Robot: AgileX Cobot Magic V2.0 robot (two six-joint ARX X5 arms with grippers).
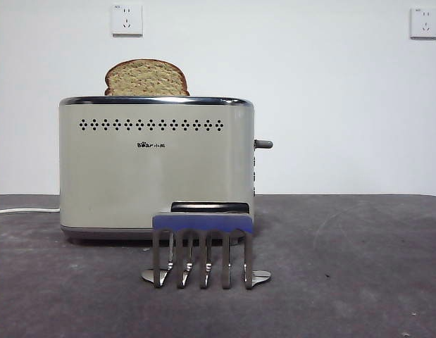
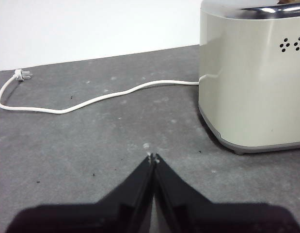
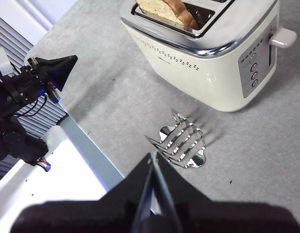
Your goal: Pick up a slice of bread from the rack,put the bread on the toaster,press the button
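Observation:
The slice of bread [image 1: 146, 78] stands upright in a slot of the cream toaster [image 1: 156, 165], its rounded top above the chrome rim; the right wrist view shows the bread [image 3: 164, 10] in the slot nearer the holes. The toaster's lever [image 1: 263, 144] sticks out of its right end, high up. The metal rack [image 1: 203, 246] stands empty in front of the toaster. My right gripper [image 3: 152, 158] hovers high above the rack [image 3: 181, 143], shut on nothing. Low over the table, left of the toaster [image 2: 254, 77], my left gripper [image 2: 152, 157] is shut and empty.
A white power cord [image 2: 86, 99] trails from the toaster's left end across the dark table to an unplugged plug [image 2: 21, 74]. Dials and buttons [image 3: 254, 68] line the toaster's end panel. The other arm [image 3: 36, 77] and a white base lie beyond the table edge.

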